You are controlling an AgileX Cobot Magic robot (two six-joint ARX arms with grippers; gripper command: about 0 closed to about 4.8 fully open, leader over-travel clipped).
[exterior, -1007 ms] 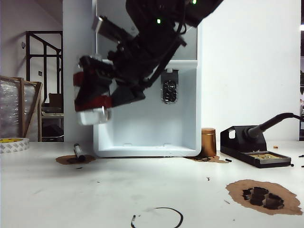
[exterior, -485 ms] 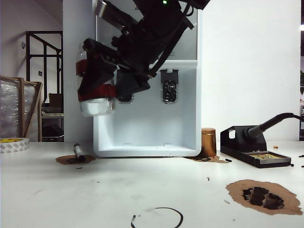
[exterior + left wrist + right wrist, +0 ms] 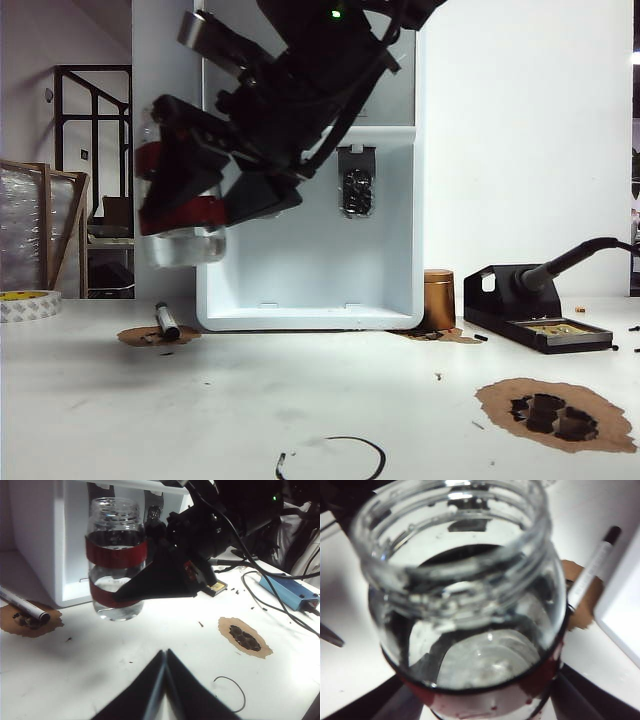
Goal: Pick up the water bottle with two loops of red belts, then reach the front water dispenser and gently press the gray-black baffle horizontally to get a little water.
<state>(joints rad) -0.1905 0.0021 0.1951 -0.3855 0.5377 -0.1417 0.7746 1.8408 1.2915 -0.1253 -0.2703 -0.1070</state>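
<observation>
Bright even light, exterior motion blur

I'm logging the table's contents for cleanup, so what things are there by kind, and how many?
Water bottle, held in the right gripper: 1
Water dispenser: 1
Marker pen: 1
Tape roll: 1
Brown cylinder: 1
Soldering station: 1
Total: 6

The right gripper grips the water bottle — beside the water dispenser.
</observation>
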